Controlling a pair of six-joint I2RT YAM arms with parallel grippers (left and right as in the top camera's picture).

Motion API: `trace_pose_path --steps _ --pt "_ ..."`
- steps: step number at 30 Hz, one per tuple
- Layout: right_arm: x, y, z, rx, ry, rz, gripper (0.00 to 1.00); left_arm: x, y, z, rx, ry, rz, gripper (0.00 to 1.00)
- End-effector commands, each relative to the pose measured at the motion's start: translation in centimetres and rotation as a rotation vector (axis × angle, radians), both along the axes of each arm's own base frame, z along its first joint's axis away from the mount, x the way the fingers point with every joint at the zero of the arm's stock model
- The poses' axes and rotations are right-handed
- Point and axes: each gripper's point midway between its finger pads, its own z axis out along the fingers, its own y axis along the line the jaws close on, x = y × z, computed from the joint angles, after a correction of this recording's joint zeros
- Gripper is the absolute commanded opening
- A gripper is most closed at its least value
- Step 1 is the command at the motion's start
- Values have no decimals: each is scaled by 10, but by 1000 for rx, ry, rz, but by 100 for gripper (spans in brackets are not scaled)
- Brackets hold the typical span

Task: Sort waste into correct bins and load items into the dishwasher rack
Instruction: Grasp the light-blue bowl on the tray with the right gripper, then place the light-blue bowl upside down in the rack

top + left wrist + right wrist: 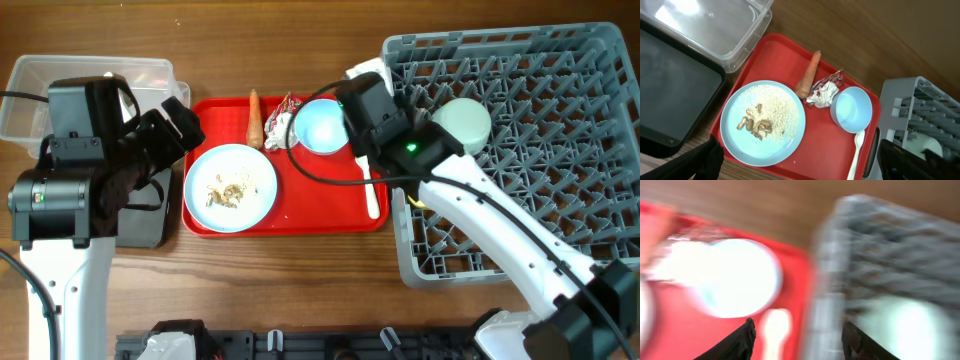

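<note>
With the right claw (799, 330) empty, its 2 fingers (746, 336) spread partway (that view is blurred), just beside the pale blue bowl (322, 126) on the red tray (320, 215), a crooked descent could clip the rim, shoving it into the wrapper (280, 122) or white spoon (372, 190).

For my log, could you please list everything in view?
table: 1, brown, underneath
serving tray: 1, red, central
plate: 1, blue, on serving tray
scraps: 1, beige, on plate
carrot: 1, orange, on serving tray
wrapper: 1, red-silver, beside carrot
blue bowl: 1, pale blue, beside wrapper
spoon: 1, white, on serving tray
rack: 1, grey, beside serving tray
green bowl: 1, pale green, in rack
tub: 1, clear, table corner
black tray: 1, black, beside tub
left pincer: 1, black, open, near plate
right pincer: 1, black, part open, above spoon
</note>
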Motion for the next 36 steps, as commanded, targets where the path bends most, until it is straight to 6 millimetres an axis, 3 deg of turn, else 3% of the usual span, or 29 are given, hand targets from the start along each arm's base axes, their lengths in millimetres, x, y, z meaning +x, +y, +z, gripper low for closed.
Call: trace_pose_path --steps 1,4,10,11,12,16,17,20,23,25,26,28,30,31,34,36 --pt "-13 62 -46 360 257 -13 58 1 3 1 2 -3 18 100" --pt "9 52 -86 380 278 -205 58 1 3 1 2 -3 18 100" --pt "37 28 -146 372 334 -325 54 1 3 1 2 -3 18 100" --pt "38 25 -151 372 345 -334 52 1 3 1 2 -3 18 100" --pt "37 24 -156 383 372 -328 40 1 3 1 2 -2 18 100" --pt "33 31 -159 409 405 -307 9 1 3 1 2 -3 18 100" --pt "33 32 -159 409 405 -306 4 1 3 1 2 -3 18 100" --pt "34 23 -153 393 385 -333 4 1 3 1 2 -3 18 100" --pt "40 -9 -108 333 253 -422 4 1 3 1 2 -3 18 100" --pt "44 -25 -63 311 132 -413 4 1 3 1 2 -2 18 100" --pt "44 -32 -27 293 44 -363 4 1 3 1 2 -2 18 100" --pt "39 -57 26 220 -109 -364 4 1 3 1 2 -2 18 100" --pt "27 -108 74 73 -288 -505 4 1 3 1 2 -3 18 100" --pt "13 -148 102 -52 -402 -645 4 1 3 1 2 -3 18 100" --pt "-17 -217 138 -380 -523 -878 5 1 3 1 2 -3 18 100" --pt "-21 -245 133 -499 -486 -938 4 1 3 1 2 -2 18 100"
